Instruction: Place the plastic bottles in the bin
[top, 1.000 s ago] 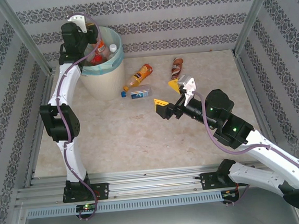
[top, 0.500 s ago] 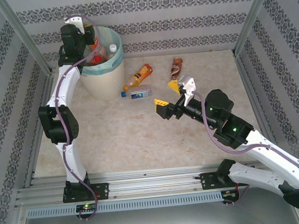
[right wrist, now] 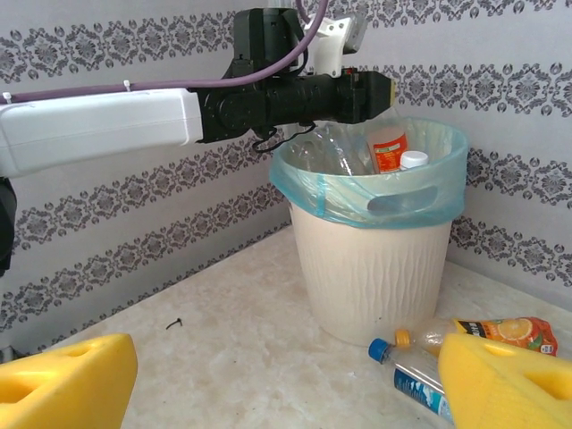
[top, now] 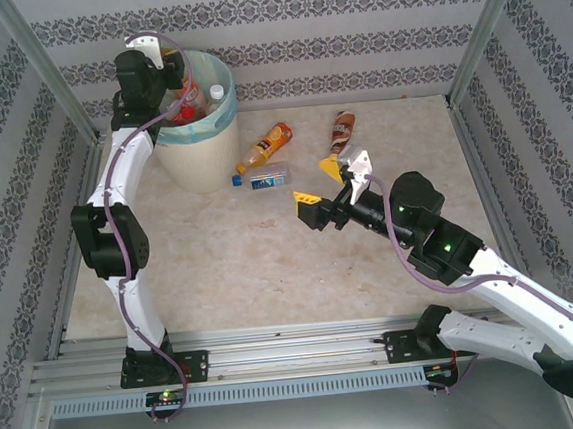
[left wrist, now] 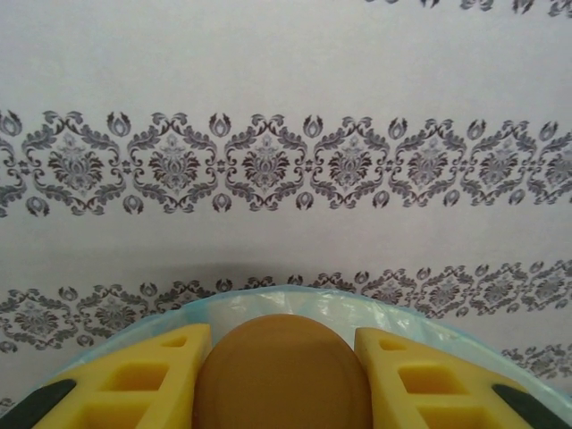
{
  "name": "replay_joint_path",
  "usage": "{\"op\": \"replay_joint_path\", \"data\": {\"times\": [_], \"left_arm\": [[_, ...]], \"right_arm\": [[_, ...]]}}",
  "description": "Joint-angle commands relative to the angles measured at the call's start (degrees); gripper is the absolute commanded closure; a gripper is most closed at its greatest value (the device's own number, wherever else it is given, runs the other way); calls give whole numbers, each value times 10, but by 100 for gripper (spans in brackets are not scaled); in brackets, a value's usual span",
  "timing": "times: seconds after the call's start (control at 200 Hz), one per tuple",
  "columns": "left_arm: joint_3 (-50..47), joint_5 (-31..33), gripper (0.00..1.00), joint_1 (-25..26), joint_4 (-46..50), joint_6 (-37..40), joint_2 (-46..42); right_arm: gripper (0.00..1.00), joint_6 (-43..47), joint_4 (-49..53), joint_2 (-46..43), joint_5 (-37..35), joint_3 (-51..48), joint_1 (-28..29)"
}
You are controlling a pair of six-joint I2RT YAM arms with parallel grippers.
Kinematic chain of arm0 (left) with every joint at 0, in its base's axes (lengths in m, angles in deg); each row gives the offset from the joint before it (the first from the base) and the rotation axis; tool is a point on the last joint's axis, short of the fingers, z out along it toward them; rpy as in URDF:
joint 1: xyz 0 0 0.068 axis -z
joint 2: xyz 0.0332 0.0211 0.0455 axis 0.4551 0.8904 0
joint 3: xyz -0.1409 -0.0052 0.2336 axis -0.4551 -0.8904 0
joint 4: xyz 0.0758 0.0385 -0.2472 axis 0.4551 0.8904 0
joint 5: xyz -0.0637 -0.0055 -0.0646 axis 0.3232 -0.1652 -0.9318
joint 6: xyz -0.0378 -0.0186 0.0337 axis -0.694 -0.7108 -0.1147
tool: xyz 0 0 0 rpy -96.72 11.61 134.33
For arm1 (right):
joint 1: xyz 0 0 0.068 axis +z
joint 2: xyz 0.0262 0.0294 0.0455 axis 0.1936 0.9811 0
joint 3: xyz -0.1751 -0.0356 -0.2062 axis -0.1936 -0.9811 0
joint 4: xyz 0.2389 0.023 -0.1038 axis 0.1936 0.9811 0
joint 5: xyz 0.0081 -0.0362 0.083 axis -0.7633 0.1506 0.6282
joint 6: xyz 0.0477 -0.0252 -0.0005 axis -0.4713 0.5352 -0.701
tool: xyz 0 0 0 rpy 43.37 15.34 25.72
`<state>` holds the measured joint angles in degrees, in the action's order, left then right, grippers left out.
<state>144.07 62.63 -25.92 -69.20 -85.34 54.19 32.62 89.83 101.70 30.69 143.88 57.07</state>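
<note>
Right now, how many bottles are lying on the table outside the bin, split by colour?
Orange bottle: 1
Clear bottle with blue label: 1
Brown bottle: 1
Total: 3

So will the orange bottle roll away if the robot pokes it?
Probably: the orange bottle lies on its side on the smooth table, so it may roll. It looks like thin plastic, so likely light and squashy.
</note>
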Motion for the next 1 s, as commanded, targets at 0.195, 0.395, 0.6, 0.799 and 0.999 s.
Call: {"op": "replay_joint_path", "data": {"times": [0.195,0.395,0.6,0.799,0.999], "left_arm": [[78,-91,100,-5,76,-76,-25],[-32,-100,100,-4,49,-92,-87],[-133,-64,100,-4,56,-65,-119],[-182,-49,100,-4,63,-37,-118],[-244,-59,100,-4,14,-37,-112]], "right_arm": [[13,-11,-11,21,12,16,10],[13,-14,-9,22,8,11,15],[14,-16,-13,27,9,12,16],[14,-21,-14,38,10,13,19],[14,-21,-12,41,8,14,25]]}}
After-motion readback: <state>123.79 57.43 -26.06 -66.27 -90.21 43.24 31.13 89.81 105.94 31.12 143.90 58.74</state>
